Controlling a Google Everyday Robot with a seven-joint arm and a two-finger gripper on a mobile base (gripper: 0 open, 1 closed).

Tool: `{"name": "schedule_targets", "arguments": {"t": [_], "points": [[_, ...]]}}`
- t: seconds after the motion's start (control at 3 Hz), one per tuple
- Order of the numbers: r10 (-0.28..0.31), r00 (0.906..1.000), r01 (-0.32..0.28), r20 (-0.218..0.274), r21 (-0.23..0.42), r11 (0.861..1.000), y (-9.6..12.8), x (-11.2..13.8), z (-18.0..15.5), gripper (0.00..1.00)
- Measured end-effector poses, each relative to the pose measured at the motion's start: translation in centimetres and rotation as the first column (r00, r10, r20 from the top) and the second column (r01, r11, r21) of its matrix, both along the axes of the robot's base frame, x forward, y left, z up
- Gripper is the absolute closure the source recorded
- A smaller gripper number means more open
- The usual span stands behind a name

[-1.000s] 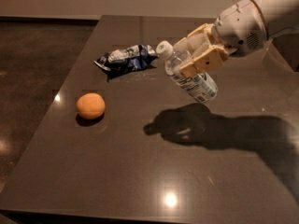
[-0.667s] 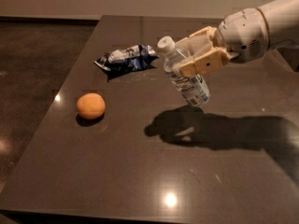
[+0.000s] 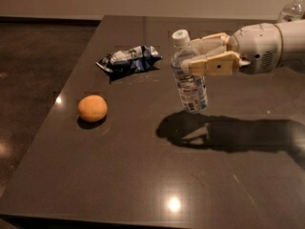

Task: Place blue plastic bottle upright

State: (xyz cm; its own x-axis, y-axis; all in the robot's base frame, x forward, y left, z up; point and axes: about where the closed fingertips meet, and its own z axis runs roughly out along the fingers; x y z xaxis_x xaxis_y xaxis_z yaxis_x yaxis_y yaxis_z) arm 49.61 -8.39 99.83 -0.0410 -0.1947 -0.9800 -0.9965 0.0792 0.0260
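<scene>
We log the hand [image 3: 194, 57] closed around the blue plastic bottle [image 3: 192, 90], cap up, almost vertical, apparently hanging just off the desk [image 3: 133, 175] near its middle. Righting looks done; we judge setting down and release are left

You could read nothing here. The blue plastic bottle [image 3: 191, 90], clasped just below its cap by the gripper [image 3: 194, 58] above the middle of the table [image 3: 143, 175], carried a pale label with dark print, but no word or number on it was legible. The foil snack bag [image 3: 128, 60] showed blue-and-white markings, likewise unreadable.
</scene>
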Motion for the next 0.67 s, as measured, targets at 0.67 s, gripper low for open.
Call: {"name": "schedule_targets", "arguments": {"t": [0.67], "points": [[-0.002, 0.9983, 0.012, -0.058, 0.174, 0.985, -0.33, 0.17, -0.32, 1.0]]}}
